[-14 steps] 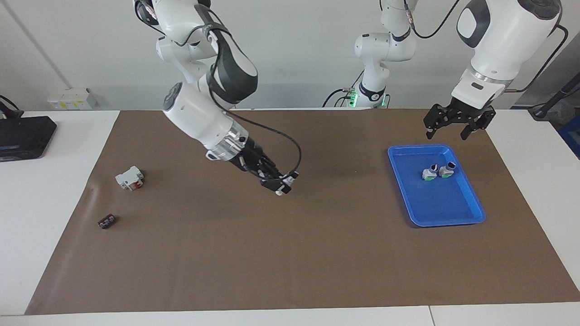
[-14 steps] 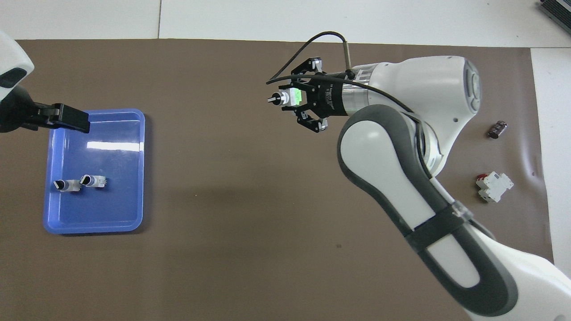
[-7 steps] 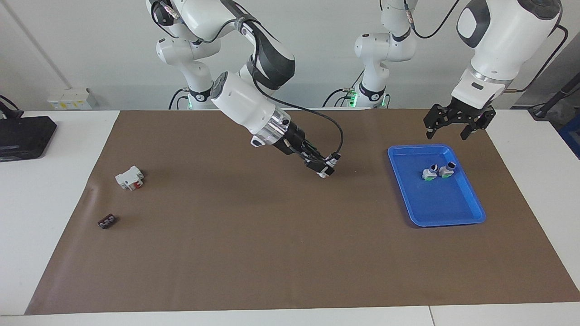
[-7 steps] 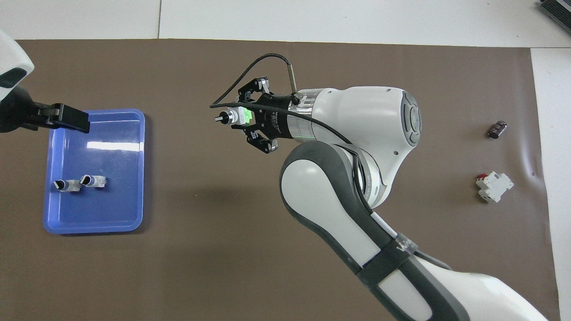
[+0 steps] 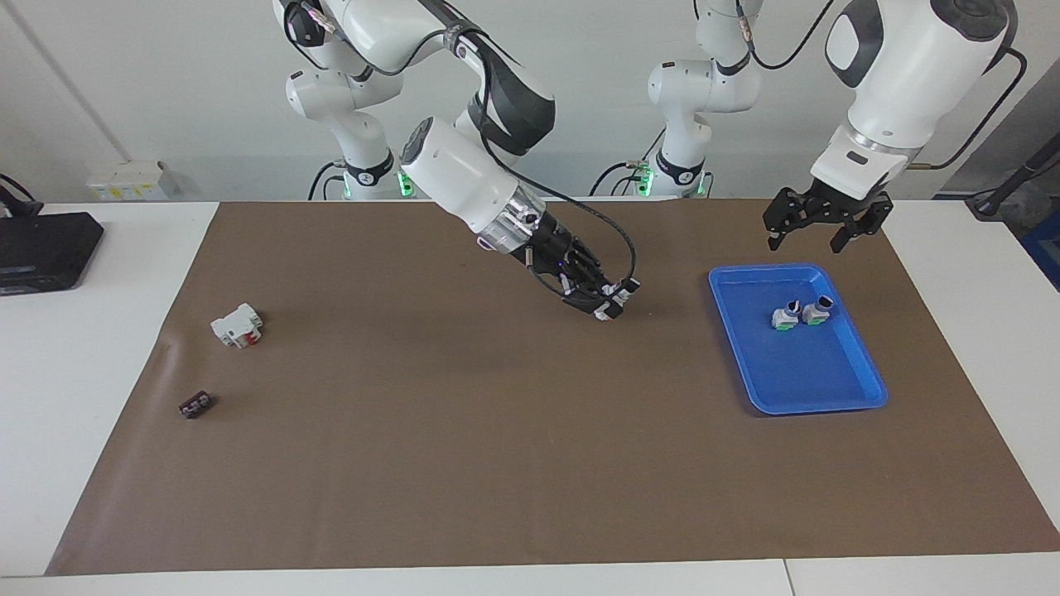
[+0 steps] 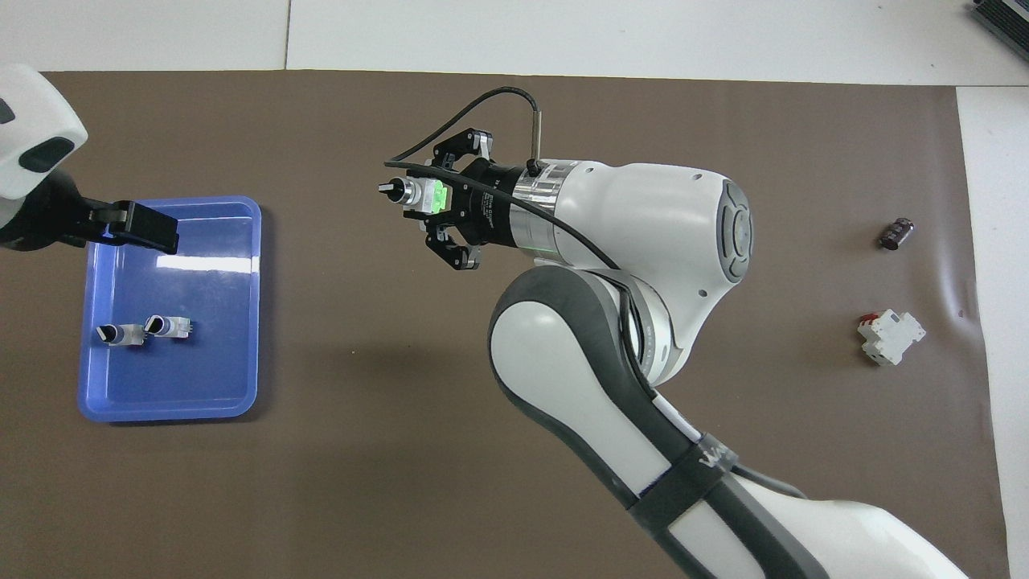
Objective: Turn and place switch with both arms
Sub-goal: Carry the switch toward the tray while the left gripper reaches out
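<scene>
Right gripper (image 5: 611,305) clamps the switch (image 6: 418,195) above the brown mat (image 5: 464,430); left gripper (image 5: 816,230) hangs spread wide over the blue tray (image 5: 828,389).

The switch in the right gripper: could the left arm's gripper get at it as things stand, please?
Probably yes: the switch sticks out of the right gripper over bare mat, knob end exposed, and the left gripper hangs open above the tray's edge.
</scene>
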You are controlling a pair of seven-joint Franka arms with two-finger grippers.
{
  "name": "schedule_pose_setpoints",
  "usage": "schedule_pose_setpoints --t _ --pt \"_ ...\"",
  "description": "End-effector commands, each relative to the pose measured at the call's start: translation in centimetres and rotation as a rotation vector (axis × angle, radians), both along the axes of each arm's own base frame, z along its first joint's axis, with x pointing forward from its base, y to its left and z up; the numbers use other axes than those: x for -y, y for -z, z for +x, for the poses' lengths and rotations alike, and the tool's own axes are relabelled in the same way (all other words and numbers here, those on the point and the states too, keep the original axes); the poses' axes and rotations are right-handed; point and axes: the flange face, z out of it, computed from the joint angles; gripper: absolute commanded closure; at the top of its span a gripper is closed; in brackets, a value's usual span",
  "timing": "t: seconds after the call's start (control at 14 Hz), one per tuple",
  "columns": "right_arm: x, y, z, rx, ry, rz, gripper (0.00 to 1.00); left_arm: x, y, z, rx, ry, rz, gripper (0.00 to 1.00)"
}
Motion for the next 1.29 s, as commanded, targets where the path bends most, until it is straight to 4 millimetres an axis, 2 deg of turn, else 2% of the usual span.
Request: schedule_pose_setpoints --t 0.0,0.14,0.43,0.64,0.79,1.0,1.21 --pt "-1.7 -0.3 -0.9 -0.016 0.000 0.013 1.00 1.5 0.4 -1.5 -0.012 0.003 -0.058 0.00" --pt "-2.2 -0.1 -1.2 0.011 -0.028 -0.029 1.00 2.1 0.0 -1.4 -0.021 -0.108 -0.214 0.00" --pt "-3.4 -0.1 -2.1 0.036 -0.059 -0.061 1.00 3.7 -0.9 -0.4 -0.021 -0.442 -0.386 0.00" --pt "-3.4 0.0 -2.1 0.044 -0.065 -0.075 1.00 4.5 -0.6 0.3 -0.033 -0.648 -0.487 0.01" --pt "-3.4 0.0 -2.1 0.044 -0.064 -0.075 1.00 4.9 -0.3 0.6 -0.058 -0.798 -0.539 0.07" --pt "-3.4 0.0 -2.2 0.045 -0.066 -0.076 1.00 6.8 0.2 0.2 -0.131 -1.004 -0.541 0.11" --pt "-3.4 0.0 -2.2 0.050 -0.066 -0.076 1.00 9.4 0.2 -0.4 -0.186 -1.158 -0.541 0.20"
